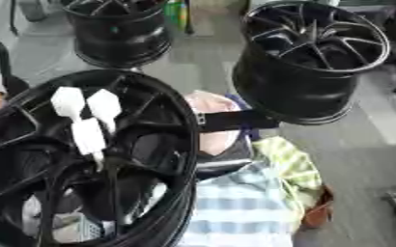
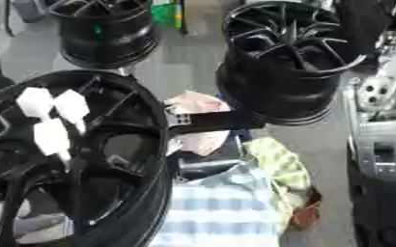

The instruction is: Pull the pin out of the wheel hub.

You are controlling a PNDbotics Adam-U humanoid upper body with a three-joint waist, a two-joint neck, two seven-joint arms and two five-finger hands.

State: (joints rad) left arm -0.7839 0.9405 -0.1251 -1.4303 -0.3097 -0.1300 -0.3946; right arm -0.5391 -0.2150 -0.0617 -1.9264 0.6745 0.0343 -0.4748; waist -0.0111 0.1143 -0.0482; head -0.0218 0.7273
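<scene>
The step in hand is judged to be the approach, since nothing is seen closed on the pin. The pin is taken to be the cluster of white pieces (image 1: 87, 134), though the view is too soft to be sure. It sits on the spokes in the upper left of the face of the near wheel hub (image 1: 163, 103), the large black wheel that fills the lower left. Two blunt white heads stand side by side above a third, similar white head, which points down toward the centre of that hub. No left hand is seen in either view. Only the silver-and-black right arm (image 2: 377, 120) is shown, well to the right of the near wheel hub and apart from it. Its hand is not made out, so whether the fingers are released, clenched or grasping cannot be told. For the step to be done well, the white heads should be pinched squarely rather than the spokes around them. The pull should be kept along the pin's own line, so that it is not jammed against the hub.
</scene>
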